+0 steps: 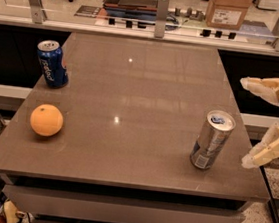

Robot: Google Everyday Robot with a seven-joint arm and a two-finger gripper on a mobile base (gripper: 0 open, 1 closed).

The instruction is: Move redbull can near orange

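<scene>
The redbull can (212, 139), slim and silver with blue patches low down, stands upright near the table's front right corner. The orange (46, 120) lies near the front left edge, far from the can. My gripper (251, 121) is at the right edge of the view, just off the table's right side, level with the can and to its right. Its two pale fingers (262, 87) are spread wide apart, one above and one below, holding nothing. It does not touch the can.
A shorter dark blue can (52, 64) stands at the table's left edge behind the orange. The brown table (131, 92) drops off at its right edge beside my gripper. A railing with glass and a cardboard box (229, 9) lie beyond the far edge.
</scene>
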